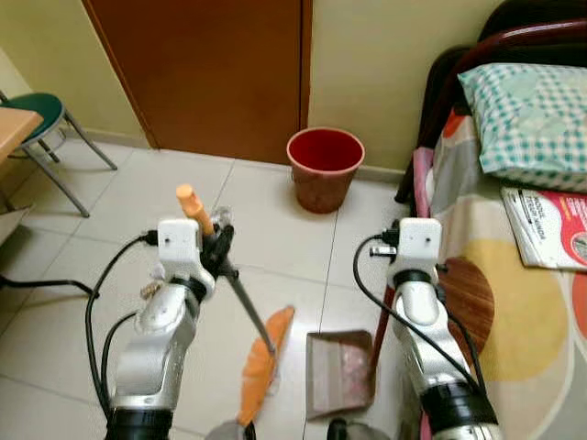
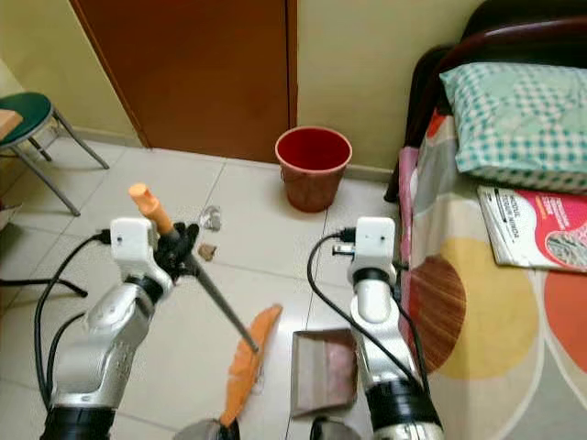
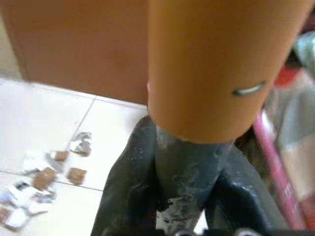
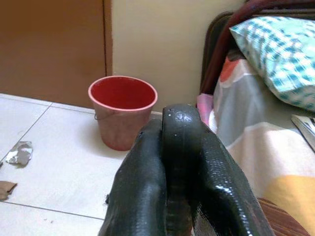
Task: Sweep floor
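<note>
The broom [image 1: 260, 353], orange bristles down on the tiled floor [image 1: 128, 211] right next to the dustpan [image 1: 340, 371], is leaning up to the left gripper [image 3: 182, 196], whose jaws are clamping tight around its dark handle just under the orange cap. The right gripper [image 4: 172, 162] is gripping the dustpan's dark upright handle, jaws closed on it, beside the bed [image 2: 514, 302]. Paper scraps [image 3: 39, 177] are lying further out, with a red bucket [image 1: 325, 168] sitting by the wall.

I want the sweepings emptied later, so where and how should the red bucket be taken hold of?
Judging by its pose, grip the bucket by its rim, coming down from above. It stands upright and open-topped by the door, so one finger could go inside and one outside. The side facing the robot looks best, since the wall is close behind. A thin wire handle seems to hang at its side.
</note>
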`<state>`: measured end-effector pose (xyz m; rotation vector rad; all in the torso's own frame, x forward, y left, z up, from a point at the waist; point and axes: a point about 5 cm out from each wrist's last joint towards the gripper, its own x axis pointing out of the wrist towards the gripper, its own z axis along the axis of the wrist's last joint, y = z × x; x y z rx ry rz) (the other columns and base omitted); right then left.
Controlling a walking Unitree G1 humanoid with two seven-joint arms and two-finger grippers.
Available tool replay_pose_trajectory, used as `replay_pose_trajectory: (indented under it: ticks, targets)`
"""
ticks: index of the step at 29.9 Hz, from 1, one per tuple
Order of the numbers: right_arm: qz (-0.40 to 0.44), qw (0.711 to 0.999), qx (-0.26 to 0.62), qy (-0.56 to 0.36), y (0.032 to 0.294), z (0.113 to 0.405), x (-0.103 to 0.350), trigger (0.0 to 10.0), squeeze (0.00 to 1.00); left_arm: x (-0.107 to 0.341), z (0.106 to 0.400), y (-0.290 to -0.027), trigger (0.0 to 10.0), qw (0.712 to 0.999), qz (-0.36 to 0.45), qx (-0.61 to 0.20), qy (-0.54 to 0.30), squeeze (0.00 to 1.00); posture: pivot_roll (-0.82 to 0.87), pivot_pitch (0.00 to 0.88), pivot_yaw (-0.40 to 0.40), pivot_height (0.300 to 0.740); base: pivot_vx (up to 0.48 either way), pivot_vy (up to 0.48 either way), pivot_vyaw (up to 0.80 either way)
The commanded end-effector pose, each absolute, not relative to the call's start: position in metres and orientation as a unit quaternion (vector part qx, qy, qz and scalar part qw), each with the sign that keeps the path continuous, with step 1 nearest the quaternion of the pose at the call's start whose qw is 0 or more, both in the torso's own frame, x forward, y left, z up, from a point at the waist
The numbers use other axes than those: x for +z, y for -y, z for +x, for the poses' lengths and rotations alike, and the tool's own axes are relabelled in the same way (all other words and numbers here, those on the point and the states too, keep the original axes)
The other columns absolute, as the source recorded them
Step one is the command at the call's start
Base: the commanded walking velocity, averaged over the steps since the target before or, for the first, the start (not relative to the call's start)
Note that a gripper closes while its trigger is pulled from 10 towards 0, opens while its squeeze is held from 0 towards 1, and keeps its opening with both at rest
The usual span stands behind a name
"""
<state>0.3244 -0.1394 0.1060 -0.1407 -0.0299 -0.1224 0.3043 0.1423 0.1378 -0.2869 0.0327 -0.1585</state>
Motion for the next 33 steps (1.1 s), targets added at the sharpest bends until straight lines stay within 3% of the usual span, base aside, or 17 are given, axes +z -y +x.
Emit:
replay_pose_trajectory:
  ticks: [1,11,18,24,27,30,33]
  targets:
    - [-0.076,0.995,-0.053,0.025,0.133,0.327,0.107,10.0,0.0,0.15,0.309,-0.133,10.0,0.967,-0.239,-0.09,0.003,0.0,0.05,0.192,0.01,0.74,0.0,0.0,0.0]
    - [-0.072,0.995,-0.064,0.031,0.137,0.332,0.108,10.0,0.0,0.174,0.323,-0.149,10.0,0.95,-0.303,-0.056,0.046,0.0,0.07,0.172,0.005,0.74,0.0,0.0,0.0]
    - [-0.075,0.989,-0.123,0.031,0.17,0.33,0.11,10.0,0.0,0.183,0.321,-0.181,10.0,0.964,-0.255,-0.037,0.064,0.0,0.08,0.159,0.007,0.74,0.0,0.0,0.0]
    - [-0.078,0.982,-0.17,0.026,0.206,0.316,0.104,10.0,0.0,0.166,0.3,-0.213,10.0,0.987,-0.153,-0.029,0.036,0.0,0.09,0.126,0.041,0.74,0.0,0.0,0.0]
    - [-0.07,0.982,-0.174,0.023,0.209,0.312,0.101,10.0,0.0,0.16,0.295,-0.214,10.0,0.989,-0.14,-0.031,0.027,0.0,0.1,0.118,0.044,0.74,0.0,0.0,0.0]
    - [-0.04,0.985,-0.168,0.022,0.208,0.3,0.096,10.0,0.0,0.129,0.28,-0.215,10.0,0.996,-0.075,-0.037,-0.012,0.0,0.11,0.105,0.049,0.74,0.0,0.0,0.0]
    - [-0.008,0.986,-0.168,0.016,0.208,0.286,0.089,10.0,0.0,0.102,0.265,-0.211,10.0,0.996,-0.061,-0.042,-0.048,0.0,0.1,0.097,0.052,0.74,0.0,0.0,0.0]
